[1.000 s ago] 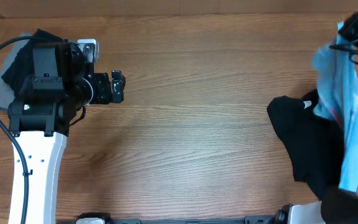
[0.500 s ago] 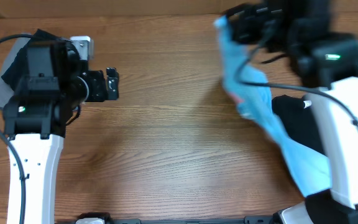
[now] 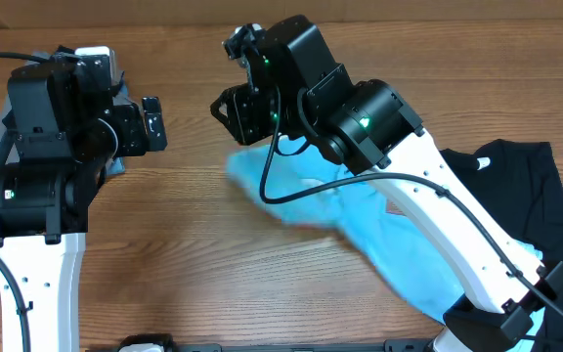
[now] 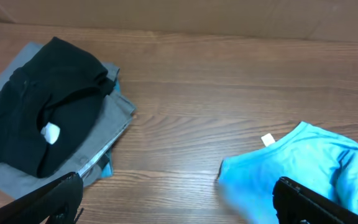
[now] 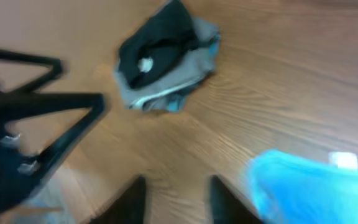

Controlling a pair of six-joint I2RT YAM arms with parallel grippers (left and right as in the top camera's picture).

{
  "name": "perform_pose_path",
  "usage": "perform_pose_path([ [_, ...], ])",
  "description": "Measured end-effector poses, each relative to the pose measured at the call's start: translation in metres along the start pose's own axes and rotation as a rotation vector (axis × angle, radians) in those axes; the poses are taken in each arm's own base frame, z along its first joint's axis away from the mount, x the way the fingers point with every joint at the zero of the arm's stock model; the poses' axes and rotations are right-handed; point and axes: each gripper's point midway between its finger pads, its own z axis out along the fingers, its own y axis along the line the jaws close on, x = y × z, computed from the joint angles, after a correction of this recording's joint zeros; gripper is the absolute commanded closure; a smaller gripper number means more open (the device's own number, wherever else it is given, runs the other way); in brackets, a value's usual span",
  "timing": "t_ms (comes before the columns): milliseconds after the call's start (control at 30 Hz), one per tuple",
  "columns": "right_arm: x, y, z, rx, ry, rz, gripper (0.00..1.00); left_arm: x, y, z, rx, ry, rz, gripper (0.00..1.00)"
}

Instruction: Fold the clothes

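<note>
The light blue T-shirt point(image 3: 360, 220) lies crumpled in a long strip from the table's middle toward the front right. It also shows in the left wrist view point(image 4: 303, 165) with its small white tag point(image 4: 267, 139), and in the right wrist view point(image 5: 309, 186). My right gripper point(image 3: 225, 110) reaches across above the shirt's left end. Its fingers point(image 5: 179, 199) are apart with bare wood between them and the shirt just to their right. My left gripper point(image 3: 152, 122) is open wide and empty point(image 4: 179, 205), between the shirt and a folded stack.
A folded stack of black and grey garments point(image 4: 48, 124) lies at the far left, mostly under my left arm in the overhead view point(image 3: 8, 127); it also shows in the right wrist view point(image 5: 166, 62). A black garment point(image 3: 516, 191) lies spread at the right edge.
My right arm swung from the far right to the upper middle, dragging the blue shirt left across the table; the shirt now lies on the wood. My left arm shifted slightly left.
</note>
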Motion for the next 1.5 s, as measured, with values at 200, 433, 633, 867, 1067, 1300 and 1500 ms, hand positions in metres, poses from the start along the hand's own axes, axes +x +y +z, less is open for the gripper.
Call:
perform_pose_path([
  [200, -0.017, -0.118, -0.039, 0.325, -0.060, 0.191, 0.54, 0.002, -0.009, 0.000, 0.055, 0.008, 0.000, 0.00],
  [433, 0.019, -0.292, -0.151, 0.691, -0.071, 0.639, 0.55, 0.028, -0.050, 0.014, 0.239, 0.149, 0.012, 0.00],
  [633, 0.085, -0.367, -0.212, 0.827, 0.000, 0.936, 0.76, 0.075, -0.098, 0.074, 0.345, 0.402, 0.082, 0.28],
  [867, 0.198, -0.425, -0.169, 0.788, 0.246, 1.211, 0.85, 0.127, -0.133, 0.129, 0.387, 0.604, 0.151, 0.42],
  [1067, 0.274, -0.429, -0.113, 0.682, 0.340, 1.308, 0.85, 0.145, -0.147, 0.144, 0.405, 0.655, 0.194, 0.41],
  [1300, 0.316, -0.439, -0.092, 0.702, 0.236, 1.373, 0.88, 0.161, -0.149, 0.155, 0.407, 0.708, 0.215, 0.38],
  [1500, 0.330, -0.477, -0.135, 0.840, 0.081, 1.497, 0.92, 0.163, -0.149, 0.154, 0.405, 0.719, 0.216, 0.34],
])
